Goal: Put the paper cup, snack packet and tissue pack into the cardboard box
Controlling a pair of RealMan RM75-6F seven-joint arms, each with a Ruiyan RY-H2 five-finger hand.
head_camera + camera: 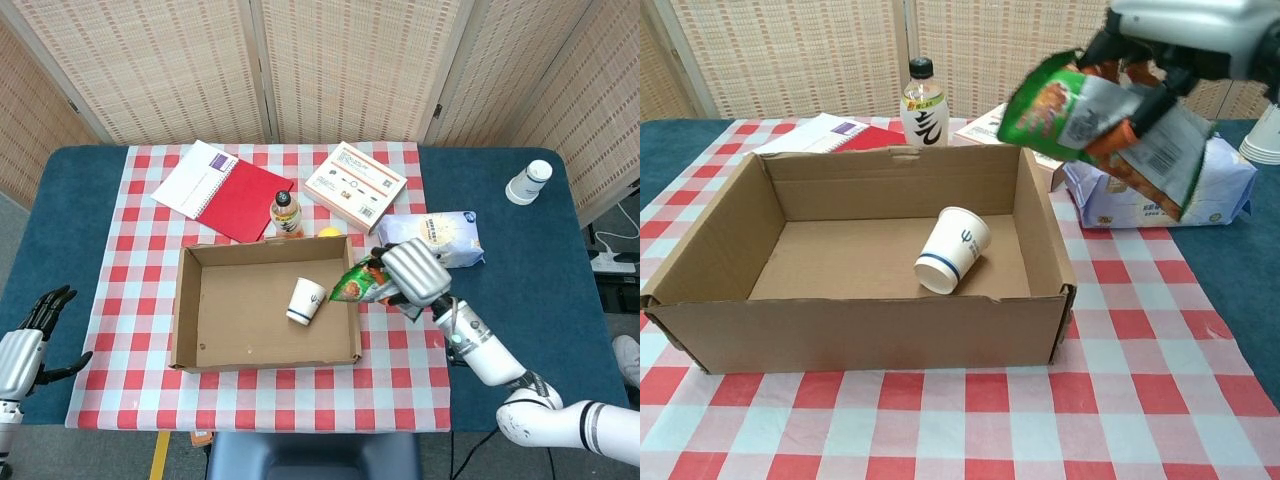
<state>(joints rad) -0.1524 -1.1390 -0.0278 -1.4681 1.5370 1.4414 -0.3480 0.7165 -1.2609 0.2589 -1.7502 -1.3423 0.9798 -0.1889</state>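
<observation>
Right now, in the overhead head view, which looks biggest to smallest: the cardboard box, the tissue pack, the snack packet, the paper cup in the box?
1. cardboard box
2. tissue pack, partly hidden by the right hand
3. snack packet and paper cup: look alike; the packet is lifted nearer the camera and partly covered, so unsure.

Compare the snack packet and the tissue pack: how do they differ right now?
The snack packet is green and crinkled, held in the air by the right hand over the cardboard box's right wall; the tissue pack is pale, bigger, and lies on the tablecloth untouched. Neither is in the box yet.
</observation>
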